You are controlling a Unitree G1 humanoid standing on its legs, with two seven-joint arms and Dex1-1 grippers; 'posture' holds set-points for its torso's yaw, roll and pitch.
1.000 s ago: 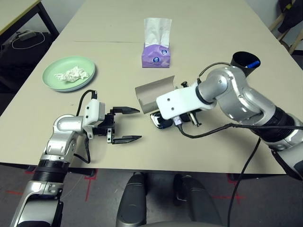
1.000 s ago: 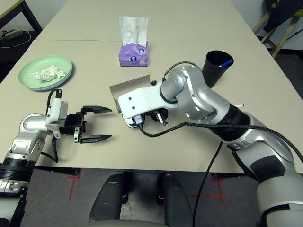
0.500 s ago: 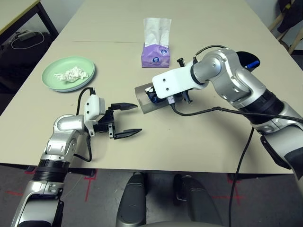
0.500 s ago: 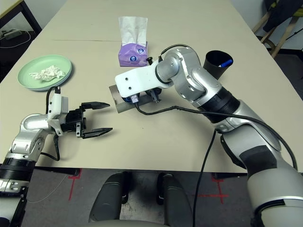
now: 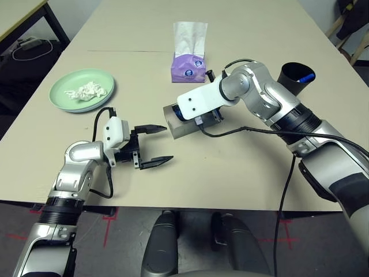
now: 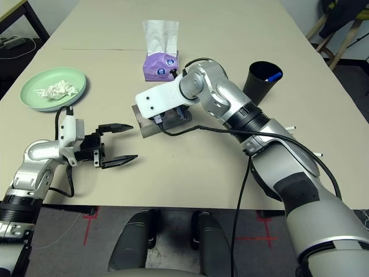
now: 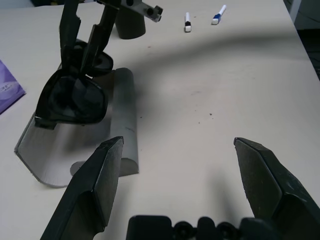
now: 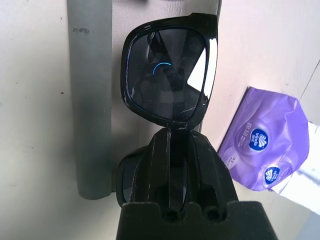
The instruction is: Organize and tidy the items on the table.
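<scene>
Your right gripper (image 8: 177, 145) is clamped on the black sunglasses (image 8: 170, 70), pinching them at the bridge, so one lens hangs past the fingertips and the other sits back against the fingers. In the left wrist view you can see the sunglasses (image 7: 75, 97) held over the open grey glasses case (image 7: 85, 150), lenses facing into its hollow.

The bit that matters next: the case (image 5: 184, 124) lies on the table (image 5: 242, 173) right under the right gripper (image 5: 185, 111), near the middle, its long axis running roughly side to side, and the right wrist view shows the glasses lined up along that same axis. From these pictures I can't tell if the frame is already touching the case or just hanging over it, so I'd guess you ease them down a touch before letting go.

Pose-wise, the right arm reaches across in front of the body, forearm bent in from the right, gripper angled down and toward the left. The left gripper (image 5: 154, 146) is wide open and holding nothing, sitting low over the table just beside the near-left end of the case, pointing at it. It's the closer free one if the case needs steadying or its lid closing.

Other stuff: the pale green plate (image 5: 69, 101) with the crumpled tissue wad (image 5: 85, 90) is well off to the left, the purple tissue pack (image 5: 188, 64) is behind the case, and a dark cup (image 5: 297, 75) is to the right.
</scene>
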